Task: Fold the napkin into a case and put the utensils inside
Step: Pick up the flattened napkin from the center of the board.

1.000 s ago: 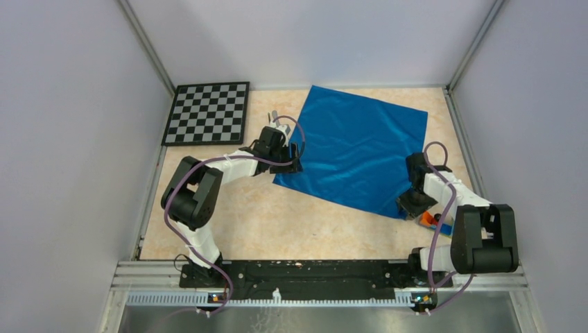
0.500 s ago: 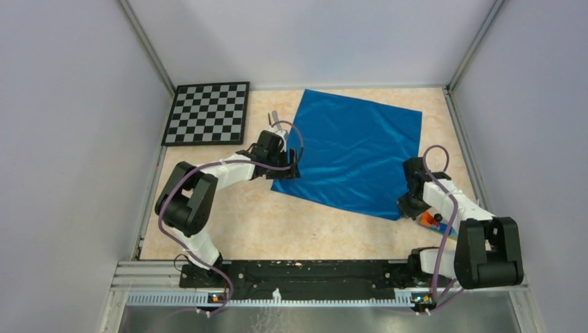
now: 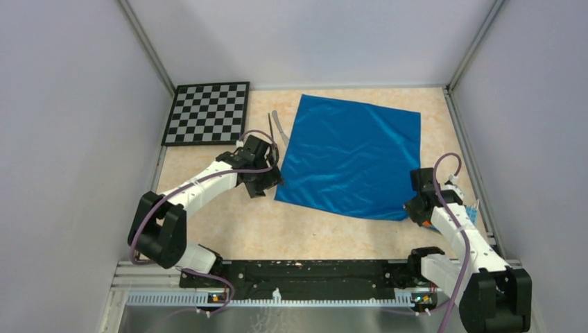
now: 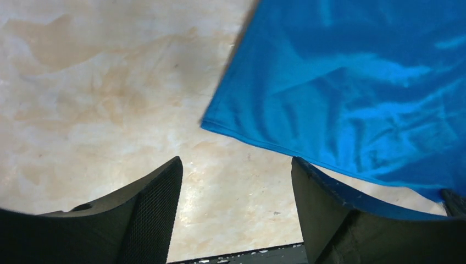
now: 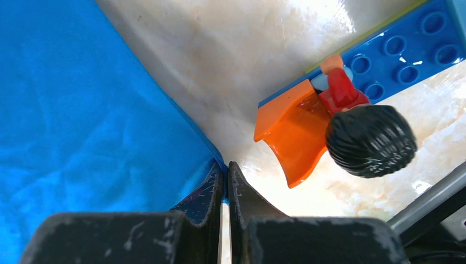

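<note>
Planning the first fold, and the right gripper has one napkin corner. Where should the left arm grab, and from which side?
Grab the near-left corner of the napkin. That mirrors the right gripper, which is pinched on the near-right corner. The cloth lies flat, so only its edges offer a lip. I'd slide one finger under from the bare table side. The left gripper is open, facing that corner.

Napkin (image 3: 350, 159): thin blue cloth with a satin sheen, softly creased. The counter (image 3: 229, 222) is smooth, pale and marbled, glossy enough to throw glare. At the far left corner, the checkerboard (image 3: 208, 112) looks flat and matt. The left gripper (image 4: 236, 162) carries matt black pads (image 4: 156, 209) with a fine mesh texture; the right gripper (image 5: 225, 170) shows scuffed black fingers (image 5: 250, 206). By the right edge, a studded blue brick (image 5: 401, 52) and an orange piece (image 5: 291, 137) are glossy plastic.
</note>
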You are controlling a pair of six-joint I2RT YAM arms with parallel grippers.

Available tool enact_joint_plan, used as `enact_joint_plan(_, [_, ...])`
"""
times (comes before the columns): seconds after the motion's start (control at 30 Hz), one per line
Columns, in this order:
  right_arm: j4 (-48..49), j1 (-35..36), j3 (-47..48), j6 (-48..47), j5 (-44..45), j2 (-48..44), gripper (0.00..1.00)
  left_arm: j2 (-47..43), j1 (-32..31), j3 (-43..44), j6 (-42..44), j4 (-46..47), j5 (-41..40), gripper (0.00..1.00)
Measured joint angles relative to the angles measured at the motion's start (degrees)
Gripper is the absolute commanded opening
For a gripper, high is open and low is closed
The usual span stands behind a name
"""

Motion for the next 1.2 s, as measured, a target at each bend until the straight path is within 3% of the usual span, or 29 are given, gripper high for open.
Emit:
enact_joint_plan(0.13, [0.11,0.0,-0.22,-1.03,1.05,-2.4,0.0,1.2,-0.02,-0.52,-8.41,-3.39,-0.52,0.62])
enact_joint_plan(0.47, [1.62,-0.02,-1.66,-4.61,1.03,-3.04,0.0,9.16,-5.35,2.36,-22.32,-7.87,-2.71,0.61])
enact_joint_plan(1.2, [1.9,0.0,-1.77,-6.32,1.07,-5.53,0.0,18.93,-6.25,9.6,-24.39,-13.09,-9.33,0.53])
